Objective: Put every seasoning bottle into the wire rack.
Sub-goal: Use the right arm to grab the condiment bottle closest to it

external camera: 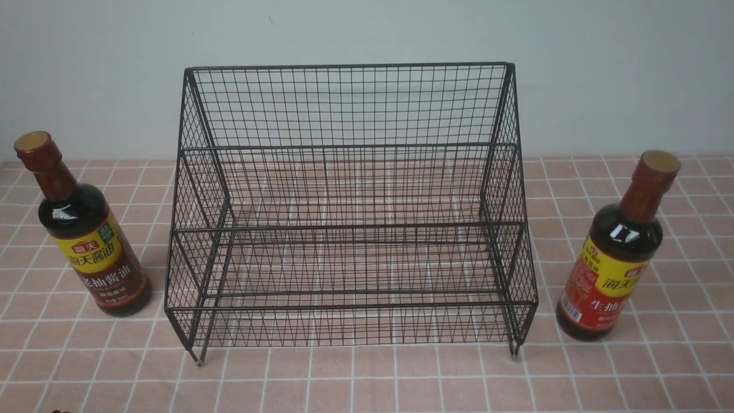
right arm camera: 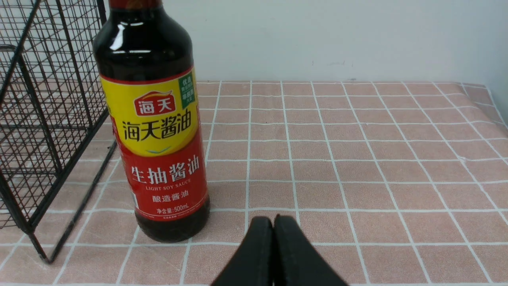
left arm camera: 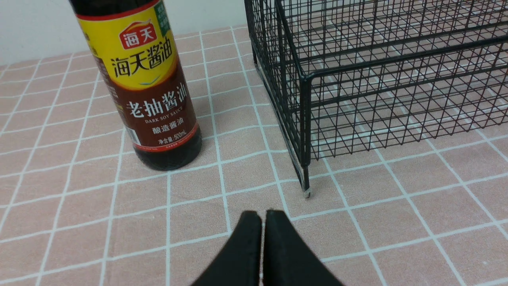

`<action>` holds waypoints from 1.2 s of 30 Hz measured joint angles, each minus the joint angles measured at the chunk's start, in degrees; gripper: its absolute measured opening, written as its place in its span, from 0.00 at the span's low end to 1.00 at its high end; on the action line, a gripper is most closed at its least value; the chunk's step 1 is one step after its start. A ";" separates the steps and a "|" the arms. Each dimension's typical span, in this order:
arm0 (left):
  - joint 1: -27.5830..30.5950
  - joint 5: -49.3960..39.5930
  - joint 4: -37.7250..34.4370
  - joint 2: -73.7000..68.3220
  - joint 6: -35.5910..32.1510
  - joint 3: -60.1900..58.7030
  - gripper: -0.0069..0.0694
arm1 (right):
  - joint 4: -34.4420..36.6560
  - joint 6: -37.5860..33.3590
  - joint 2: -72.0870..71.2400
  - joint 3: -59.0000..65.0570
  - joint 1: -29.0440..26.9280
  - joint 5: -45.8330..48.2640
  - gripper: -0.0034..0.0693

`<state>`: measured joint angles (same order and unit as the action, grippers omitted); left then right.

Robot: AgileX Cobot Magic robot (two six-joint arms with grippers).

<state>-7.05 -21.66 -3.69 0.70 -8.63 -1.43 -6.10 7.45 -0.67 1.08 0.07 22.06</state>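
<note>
The black wire rack (external camera: 350,229) stands in the middle of the table, both tiers holding nothing. A brown-label seasoning bottle (external camera: 86,229) stands upright to its left, a red-label seasoning bottle (external camera: 616,258) upright to its right. Neither arm shows in the front view. In the left wrist view my left gripper (left arm camera: 262,216) is shut on nothing, a little short of the brown-label bottle (left arm camera: 152,91) and the wire rack's front corner (left arm camera: 305,119). In the right wrist view my right gripper (right arm camera: 274,220) is shut and empty, just beside the red-label bottle (right arm camera: 158,147).
The table wears a pink cloth with a white grid (external camera: 367,378). A pale wall (external camera: 367,34) rises right behind the rack. The rack's short feet (left arm camera: 306,192) rest on the cloth. The cloth's far corner (right arm camera: 486,99) appears in the right wrist view.
</note>
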 joint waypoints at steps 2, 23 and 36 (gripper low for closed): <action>0.00 0.00 0.00 0.00 0.00 0.00 0.08 | 0.00 0.00 0.00 0.00 0.00 0.00 0.03; 0.00 0.00 0.00 0.00 0.00 0.00 0.08 | 0.00 0.00 0.00 0.00 0.00 0.00 0.03; 0.00 0.00 0.00 0.00 0.00 0.00 0.08 | 0.00 0.76 0.00 0.59 0.00 -20.92 0.03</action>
<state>-7.05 -21.66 -3.69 0.70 -8.63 -1.43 -6.10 8.21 -0.67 1.66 0.07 1.14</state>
